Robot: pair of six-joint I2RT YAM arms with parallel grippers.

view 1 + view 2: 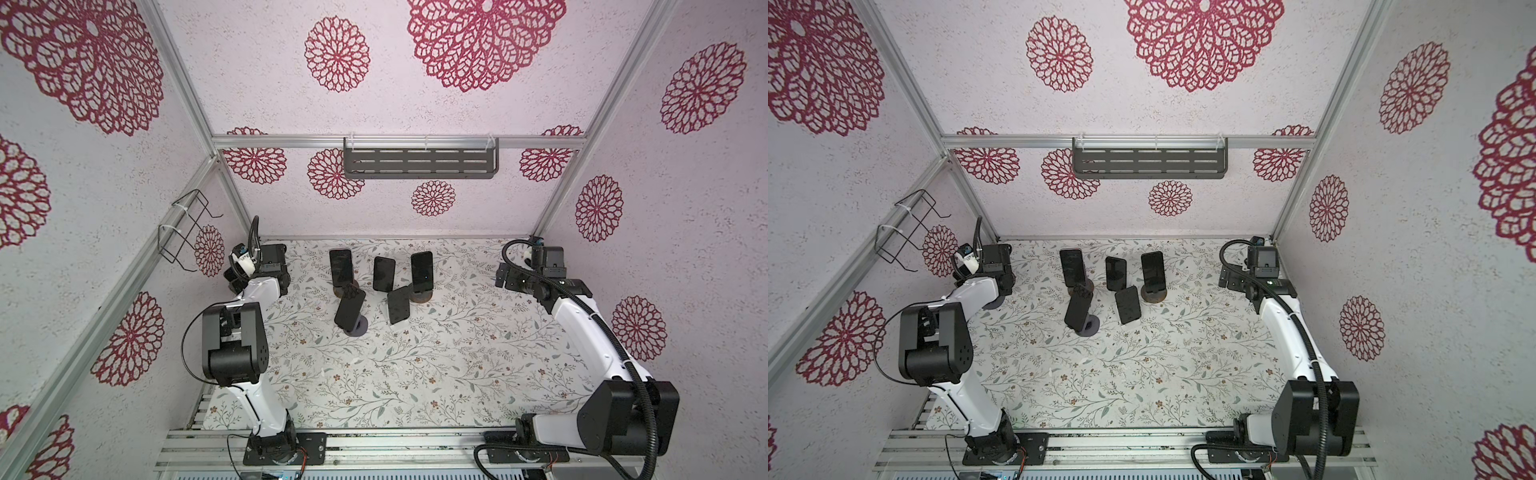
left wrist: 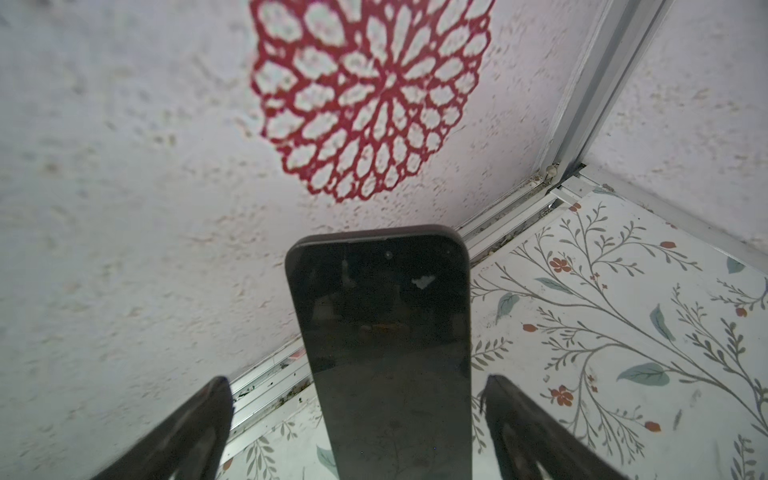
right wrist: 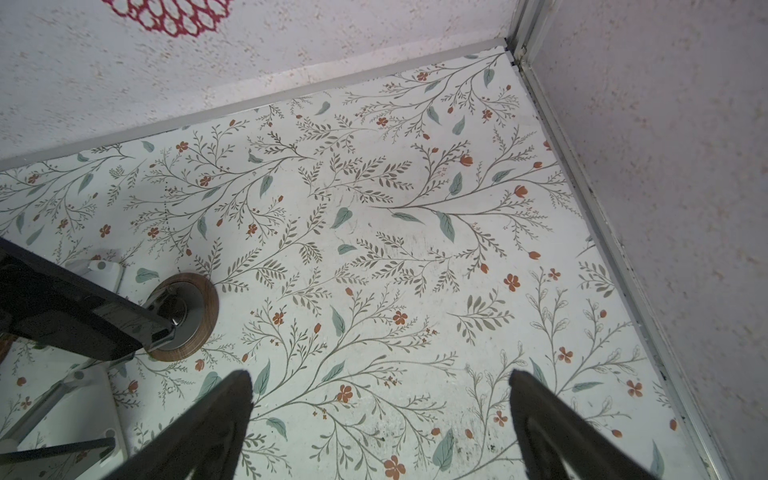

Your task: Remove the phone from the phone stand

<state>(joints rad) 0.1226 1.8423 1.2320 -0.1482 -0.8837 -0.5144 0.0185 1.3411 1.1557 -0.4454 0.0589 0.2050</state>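
Left gripper (image 2: 356, 379) fingers spread either side of phone (image 2: 382, 324) (gaps both sides), right gripper (image 3: 380, 373) spread wide above table (image 3: 374, 232).

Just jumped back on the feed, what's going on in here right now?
The left gripper has its fingers open on either side of a dark phone near the back-left corner, not yet gripping it. The right gripper hangs open over the table, holding nothing. Five more phones sit on stands mid-table.

Floral-print table (image 1: 415, 374), stuff sitting on it toward the back: two wood-look round stand bases (image 1: 424, 297), one dark grey round base (image 1: 358, 327), couple of white stands (image 3: 99, 268).
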